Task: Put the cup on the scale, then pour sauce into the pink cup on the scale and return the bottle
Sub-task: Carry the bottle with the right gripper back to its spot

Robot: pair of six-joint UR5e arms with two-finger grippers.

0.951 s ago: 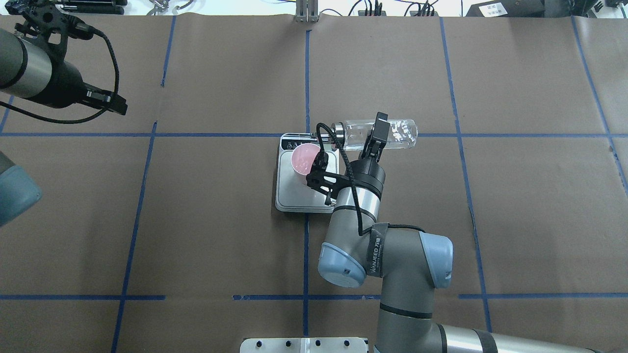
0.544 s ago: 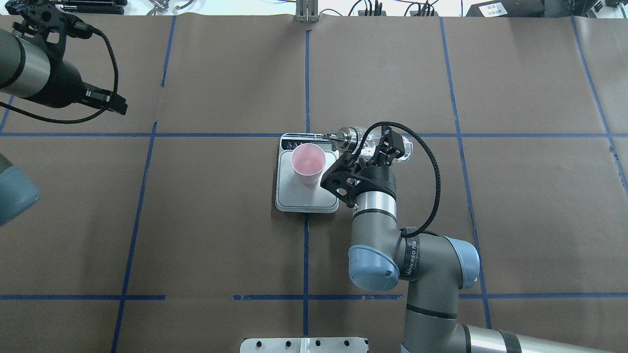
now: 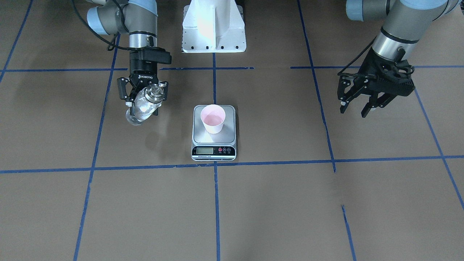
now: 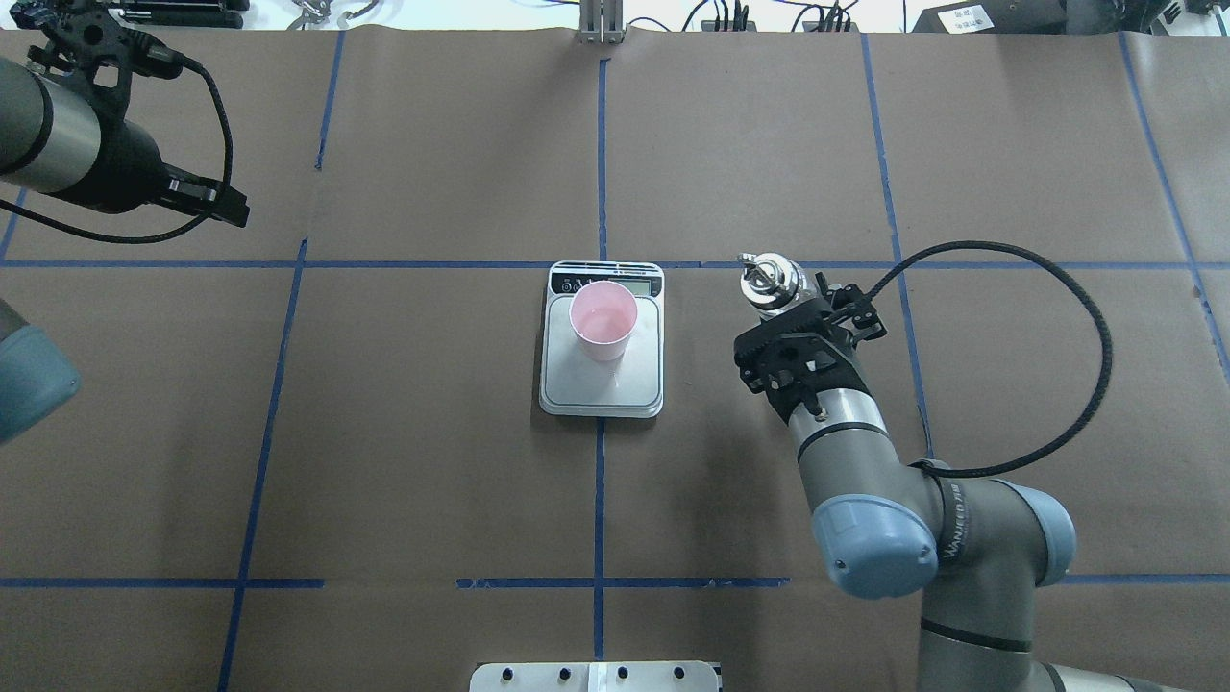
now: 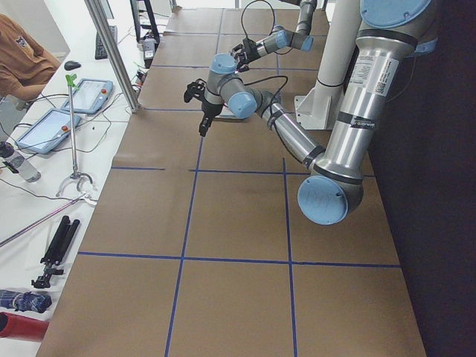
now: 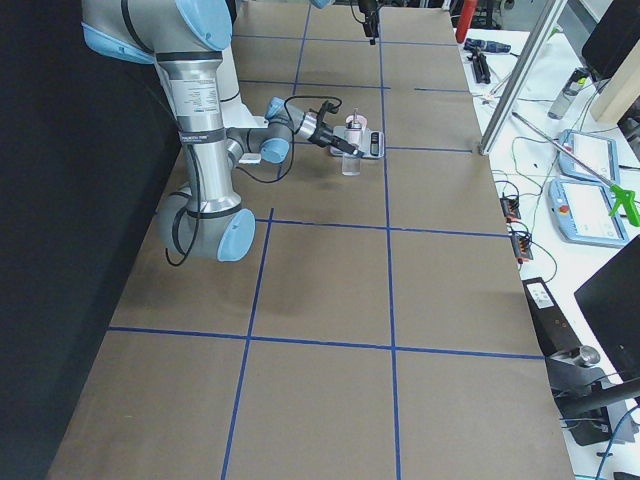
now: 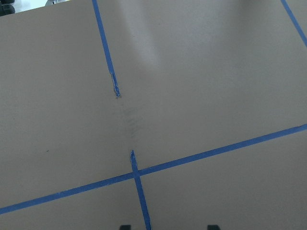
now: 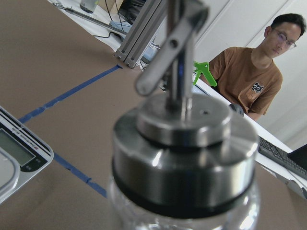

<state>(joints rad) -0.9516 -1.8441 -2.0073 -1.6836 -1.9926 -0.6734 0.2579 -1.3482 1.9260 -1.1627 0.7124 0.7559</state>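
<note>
Bottle off to the side of the cup, not yet set down.

My right end effector (image 3: 143, 104) is clamped on the bottle (image 4: 769, 281), held above the counter (image 4: 432, 461) between the scale (image 4: 577, 384) and the right edge. Its long axis is clearly tilted, cap up, leaning toward the scale. The cup (image 4: 602, 319) stands on the scale, mid-counter. The drop spot I judge to lie farther from the scale. My left end effector (image 3: 353, 110), fingers apart and empty, hangs well off toward the left edge.

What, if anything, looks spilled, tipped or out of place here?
Nothing stands out. The cup stands upright on the scale, and no liquid shows on the table around it. The right gripper holds the bottle off to the scale's side. The left gripper hangs open, well away.
</note>
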